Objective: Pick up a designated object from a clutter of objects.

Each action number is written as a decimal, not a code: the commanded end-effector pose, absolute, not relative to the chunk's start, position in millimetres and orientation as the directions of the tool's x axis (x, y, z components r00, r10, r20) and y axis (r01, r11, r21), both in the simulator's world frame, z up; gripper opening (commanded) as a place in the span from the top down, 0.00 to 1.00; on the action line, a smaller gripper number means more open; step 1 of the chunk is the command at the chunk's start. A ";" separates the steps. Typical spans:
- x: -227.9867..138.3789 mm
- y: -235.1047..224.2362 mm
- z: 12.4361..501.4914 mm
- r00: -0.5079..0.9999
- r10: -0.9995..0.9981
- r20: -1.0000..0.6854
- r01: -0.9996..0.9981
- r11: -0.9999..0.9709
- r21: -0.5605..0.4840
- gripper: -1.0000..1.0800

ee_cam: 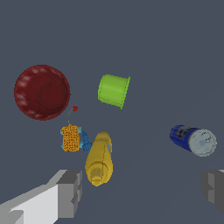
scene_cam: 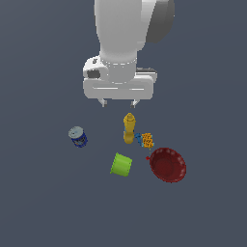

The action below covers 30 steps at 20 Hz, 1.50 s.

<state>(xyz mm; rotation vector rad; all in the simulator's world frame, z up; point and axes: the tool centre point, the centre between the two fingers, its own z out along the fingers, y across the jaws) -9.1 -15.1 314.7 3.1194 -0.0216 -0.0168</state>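
Gripper spread wide, holding nothing, hovering above bottle. Can stands apart at the exterior view's left. Likely rigid, light, smooth-walled; grasp across mid-body, below lid.

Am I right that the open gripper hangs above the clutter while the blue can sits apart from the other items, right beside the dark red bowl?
Not quite: the blue can sits alone, far from the dark red bowl, as the exterior view shows. The gripper is indeed open above the clutter.
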 end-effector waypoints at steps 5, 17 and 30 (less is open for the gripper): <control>-9.9 -20.8 316.1 1.000 -0.015 -0.011 -0.014 -1.000 0.022 0.04; -10.8 -39.0 315.5 1.000 -0.027 -0.014 -0.027 -0.999 0.018 0.04; -6.8 -118.6 234.2 0.966 -0.258 -0.011 -0.258 -0.966 -0.012 0.04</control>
